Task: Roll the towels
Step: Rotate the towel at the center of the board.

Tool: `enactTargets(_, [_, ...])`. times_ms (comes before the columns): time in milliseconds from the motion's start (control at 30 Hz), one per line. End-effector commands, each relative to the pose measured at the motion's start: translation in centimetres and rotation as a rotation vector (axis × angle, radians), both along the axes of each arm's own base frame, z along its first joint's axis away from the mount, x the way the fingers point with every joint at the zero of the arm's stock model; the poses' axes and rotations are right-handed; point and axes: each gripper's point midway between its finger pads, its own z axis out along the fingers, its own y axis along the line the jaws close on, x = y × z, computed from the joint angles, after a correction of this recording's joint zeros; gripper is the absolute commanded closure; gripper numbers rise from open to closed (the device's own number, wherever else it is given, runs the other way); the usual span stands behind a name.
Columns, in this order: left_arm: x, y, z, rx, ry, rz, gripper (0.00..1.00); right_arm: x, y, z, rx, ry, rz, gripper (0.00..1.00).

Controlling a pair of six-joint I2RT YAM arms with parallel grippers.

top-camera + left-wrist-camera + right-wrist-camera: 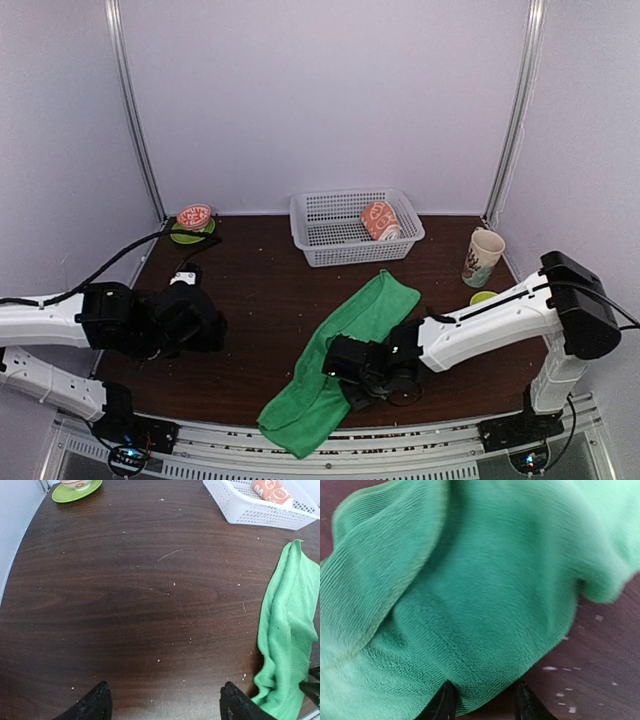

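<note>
From above, the left arm (45, 322) reaches in low from the left edge and its left gripper (205, 325) hovers over bare table (260, 300), well apart from both towels. The right arm (490, 318) stretches leftward from its base, and the right gripper (340, 368) is down on the green towel (350, 335). That towel lies crumpled in a diagonal strip, its near end draped over the table's front edge. The peach towel (380, 220) sits rolled inside the white basket (320, 235) at the back. In the left wrist view, the left gripper (165, 707) stands wide open over dark wood with nothing between its fingers (95, 705); the green towel (290, 640) lies to the right and the basket (250, 507) is at the top. In the right wrist view, the right gripper (486, 705) is partly open, a fold of green towel (480, 590) dips between its fingertips (445, 702), and whether they pinch it cannot be told.
</note>
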Motion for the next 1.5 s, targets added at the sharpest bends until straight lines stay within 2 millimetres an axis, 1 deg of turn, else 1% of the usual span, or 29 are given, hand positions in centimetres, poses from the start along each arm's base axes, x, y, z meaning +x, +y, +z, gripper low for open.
enactTargets(0, [1.8,-3.7,0.3,-0.033,0.003,-0.101,0.24,-0.3,-11.1,-3.0,-0.234,0.098,-0.117,0.59])
enactTargets(133, [3.1,-5.5,-0.2,-0.01,0.025,-0.15,0.24,0.1,-15.7,-3.1,-0.239,0.117,-0.215,0.58])
enactTargets(200, [4.0,-6.4,-0.5,0.006,0.039,-0.175,0.24,0.5,-17.3,-2.7,-0.245,0.114,-0.253,0.57])
enactTargets(267, [4.9,-7.5,-0.5,0.009,0.053,-0.2,0.24,0.9,-18.0,-1.6,-0.232,0.102,-0.279,0.54])
enactTargets(300, [5.4,-8.2,-0.6,0.014,0.059,-0.213,0.24,1.1,-18.0,-0.7,-0.215,0.09,-0.288,0.52])
enactTargets(367, [6.1,-9.3,-0.6,0.03,0.064,-0.236,0.24,1.5,-17.6,2.0,-0.159,0.059,-0.305,0.48])
enactTargets(400, [6.5,-9.8,-1.0,0.046,0.073,-0.247,0.24,1.8,-17.3,3.7,-0.13,0.043,-0.312,0.45])
enactTargets(467, [7.0,-10.8,-1.0,0.056,0.069,-0.27,0.24,2.8,-16.1,7.7,-0.023,-0.018,-0.32,0.41])
enactTargets(533, [7.7,-11.7,-1.1,0.05,0.07,-0.288,0.24,4.9,-15.3,11.4,0.057,-0.098,-0.341,0.37])
enactTargets(567, [8.1,-12.1,-1.2,0.044,0.073,-0.291,0.25,6.2,-15.2,12.6,0.072,-0.124,-0.36,0.37])
enactTargets(600, [8.4,-12.3,-1.3,0.038,0.076,-0.292,0.25,7.5,-14.9,13.4,0.078,-0.144,-0.377,0.37])
enactTargets(633, [8.7,-12.6,-1.4,0.032,0.081,-0.294,0.25,9.0,-14.7,13.7,0.082,-0.159,-0.403,0.37])
enactTargets(667, [9.0,-12.7,-1.5,0.025,0.089,-0.295,0.25,10.6,-14.0,14.1,0.103,-0.173,-0.416,0.37])
enactTargets(767, [9.2,-12.5,-1.5,0.021,0.093,-0.291,0.26,15.3,-12.2,13.9,0.15,-0.19,-0.47,0.39])
enactTargets(867, [8.8,-11.5,-1.6,0.026,0.099,-0.28,0.26,19.7,-10.0,13.9,0.182,-0.211,-0.5,0.4])
enactTargets(967, [8.3,-9.9,-2.0,0.032,0.106,-0.261,0.26,23.3,-8.5,13.0,0.183,-0.194,-0.541,0.4])
enactTargets(1033, [8.0,-9.2,-2.0,0.019,0.107,-0.251,0.26,24.9,-7.7,11.6,0.178,-0.161,-0.562,0.39])
enactTargets(1100, [7.6,-8.8,-1.7,0.003,0.102,-0.244,0.26,26.0,-7.4,9.8,0.17,-0.116,-0.585,0.39])
enactTargets(1200, [7.4,-8.3,-1.7,-0.004,0.094,-0.234,0.26,26.8,-6.4,7.1,0.162,-0.041,-0.582,0.38])
enactTargets(1367, [7.3,-7.8,-1.8,-0.002,0.093,-0.229,0.26,27.4,-5.4,4.2,0.103,0.024,-0.568,0.37])
enactTargets(1433, [7.2,-7.7,-1.9,0.001,0.094,-0.23,0.26,27.4,-4.9,3.2,0.094,0.055,-0.557,0.37])
enactTargets(1467, [7.2,-7.6,-2.0,0.004,0.096,-0.23,0.26,27.3,-4.9,2.4,0.081,0.075,-0.554,0.37])
